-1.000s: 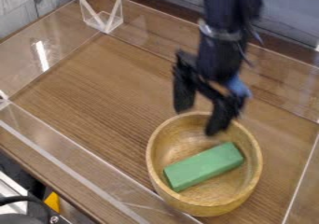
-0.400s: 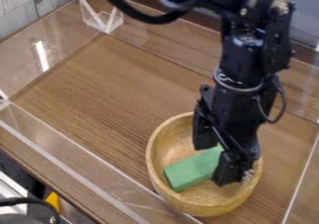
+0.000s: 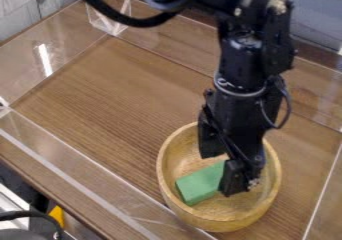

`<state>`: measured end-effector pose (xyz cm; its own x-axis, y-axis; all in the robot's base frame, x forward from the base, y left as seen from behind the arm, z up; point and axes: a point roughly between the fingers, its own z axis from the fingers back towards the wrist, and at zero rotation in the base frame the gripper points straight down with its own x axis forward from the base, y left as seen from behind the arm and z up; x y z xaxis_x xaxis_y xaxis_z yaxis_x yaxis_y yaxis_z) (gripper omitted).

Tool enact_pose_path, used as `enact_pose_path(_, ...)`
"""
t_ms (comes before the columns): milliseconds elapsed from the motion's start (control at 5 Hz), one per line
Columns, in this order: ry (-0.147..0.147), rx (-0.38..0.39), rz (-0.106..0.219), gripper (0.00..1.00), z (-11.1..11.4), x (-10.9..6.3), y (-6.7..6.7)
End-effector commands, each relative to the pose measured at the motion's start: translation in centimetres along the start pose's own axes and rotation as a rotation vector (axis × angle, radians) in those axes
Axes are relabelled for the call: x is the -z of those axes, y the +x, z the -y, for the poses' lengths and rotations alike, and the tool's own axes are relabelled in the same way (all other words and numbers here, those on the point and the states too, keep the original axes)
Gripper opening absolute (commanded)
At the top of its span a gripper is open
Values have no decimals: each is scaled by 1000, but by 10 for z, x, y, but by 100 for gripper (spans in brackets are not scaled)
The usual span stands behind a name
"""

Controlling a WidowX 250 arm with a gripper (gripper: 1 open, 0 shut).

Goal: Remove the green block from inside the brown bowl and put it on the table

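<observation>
The brown bowl [image 3: 174,167] sits on the table [image 3: 120,94] near its front right. The green block [image 3: 201,185] lies flat inside it, its right end hidden behind my gripper. My gripper [image 3: 225,161] points straight down into the bowl, open, with one black finger [image 3: 210,142] on the far side of the block and the other [image 3: 242,174] on the near side. The fingers straddle the block; whether they touch it cannot be told. The black arm rises above the bowl toward the top of the picture.
Clear acrylic walls [image 3: 74,179] edge the table on the front and left. A small clear acrylic stand [image 3: 108,19] is at the back left. A black and yellow object [image 3: 34,224] shows at the bottom left, outside the wall.
My gripper has come down from above the bowl's far rim into the bowl and now straddles the green block. The wrist has rolled a little. The block has not moved.
</observation>
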<state>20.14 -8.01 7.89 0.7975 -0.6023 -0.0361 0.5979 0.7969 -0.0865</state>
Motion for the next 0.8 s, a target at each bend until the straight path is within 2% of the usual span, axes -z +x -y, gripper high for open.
enact_pose_path(0, 17, -7, 79, 100, -7, -9, 0)
enact_pose_path(200, 11, -12, 117, 100, -14, -9, -1)
enact_pose_path(600, 17, -26, 135, 100, -22, 14, 10)
